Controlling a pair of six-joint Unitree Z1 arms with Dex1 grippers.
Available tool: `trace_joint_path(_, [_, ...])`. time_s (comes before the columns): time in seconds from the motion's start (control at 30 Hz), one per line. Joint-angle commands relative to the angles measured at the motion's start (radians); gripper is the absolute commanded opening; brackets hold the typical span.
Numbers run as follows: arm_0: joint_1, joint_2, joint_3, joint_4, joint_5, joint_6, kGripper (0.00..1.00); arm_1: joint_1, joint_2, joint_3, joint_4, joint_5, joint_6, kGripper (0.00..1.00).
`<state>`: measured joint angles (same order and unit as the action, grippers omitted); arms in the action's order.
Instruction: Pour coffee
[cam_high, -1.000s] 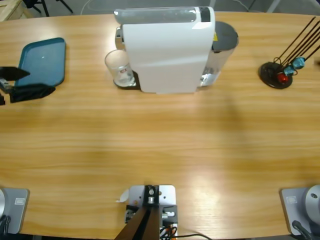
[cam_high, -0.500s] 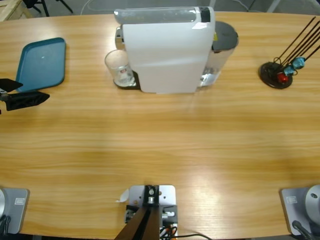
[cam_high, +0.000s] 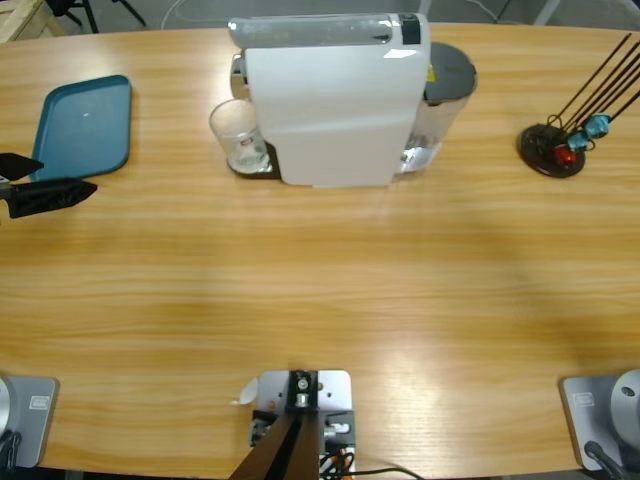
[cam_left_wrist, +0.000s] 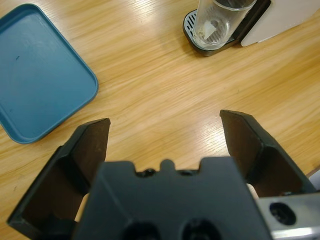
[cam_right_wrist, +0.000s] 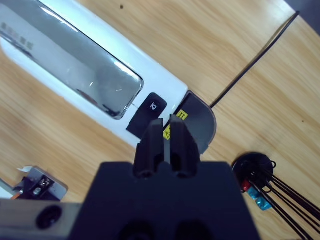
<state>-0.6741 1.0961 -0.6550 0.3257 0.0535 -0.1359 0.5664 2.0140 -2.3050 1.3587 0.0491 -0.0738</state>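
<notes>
Left gripper hovering by the tray, glass waiting under the coffee machine.

At the far left, the left gripper (cam_high: 35, 183) is holding its jaws spread wide and empty, just below the blue tray (cam_high: 85, 125). Further right, a clear glass (cam_high: 237, 137) is standing on the drip tray against the white coffee machine (cam_high: 335, 95). The right gripper (cam_right_wrist: 165, 134) is hanging above the machine, jaws pressed together. At the far right, a black capsule stand (cam_high: 552, 150) is sitting.

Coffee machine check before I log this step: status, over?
Left pincer open, empty. Right pincer shut above coffee machine. Glass at its spout. Nothing in the way.
</notes>
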Motion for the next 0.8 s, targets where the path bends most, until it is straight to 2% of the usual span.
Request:
trace_joint_path(0.03, [0.007,-0.002,0.038,-0.008,-0.006,-0.014,0.954,0.007,0.104,-0.066,0.017,0.017,-0.009,0.000])
trace_joint_path(0.8, [0.007,0.006,0.037,-0.010,-0.006,-0.013,0.950,0.032,0.091,-0.026,0.022,0.003,-0.004,0.000])
